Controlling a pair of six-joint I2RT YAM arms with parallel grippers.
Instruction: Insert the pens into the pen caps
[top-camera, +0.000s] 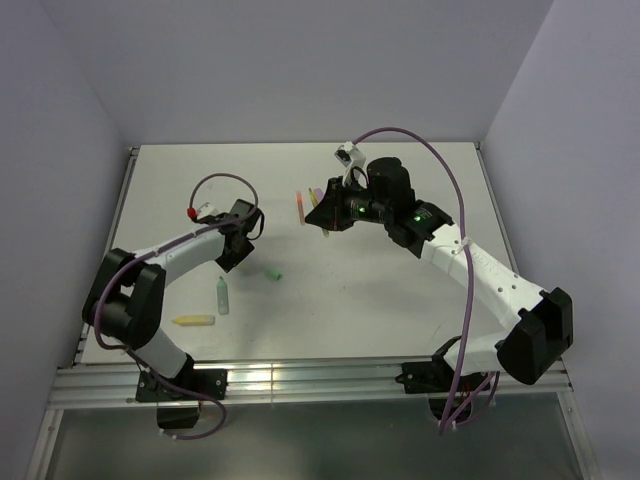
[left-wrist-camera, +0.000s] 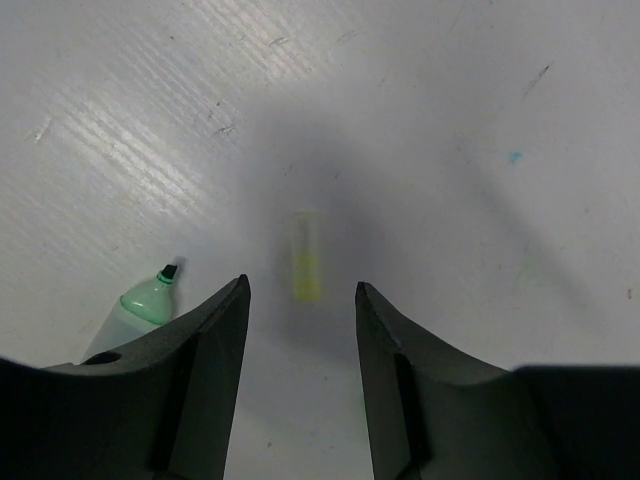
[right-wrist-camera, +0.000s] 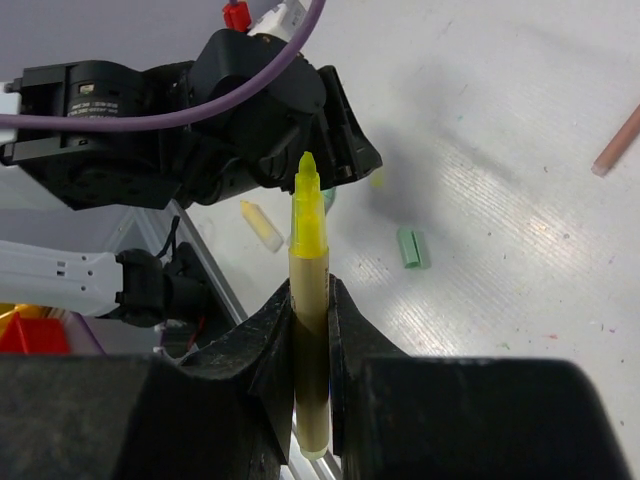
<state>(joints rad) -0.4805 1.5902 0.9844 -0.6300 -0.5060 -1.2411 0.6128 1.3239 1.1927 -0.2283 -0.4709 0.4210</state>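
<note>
One uncapped yellow pen (right-wrist-camera: 308, 300), pointed tip bare, pinched between right fingers (right-wrist-camera: 262, 350), left fingers (left-wrist-camera: 205, 350) spread above yellow cap (left-wrist-camera: 306, 268)

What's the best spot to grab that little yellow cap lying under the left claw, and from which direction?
Pinch the yellow cap across its middle, on its two long sides, coming straight down from above. It lies flat on the table, its length running between the open fingers of the left claw.
</note>
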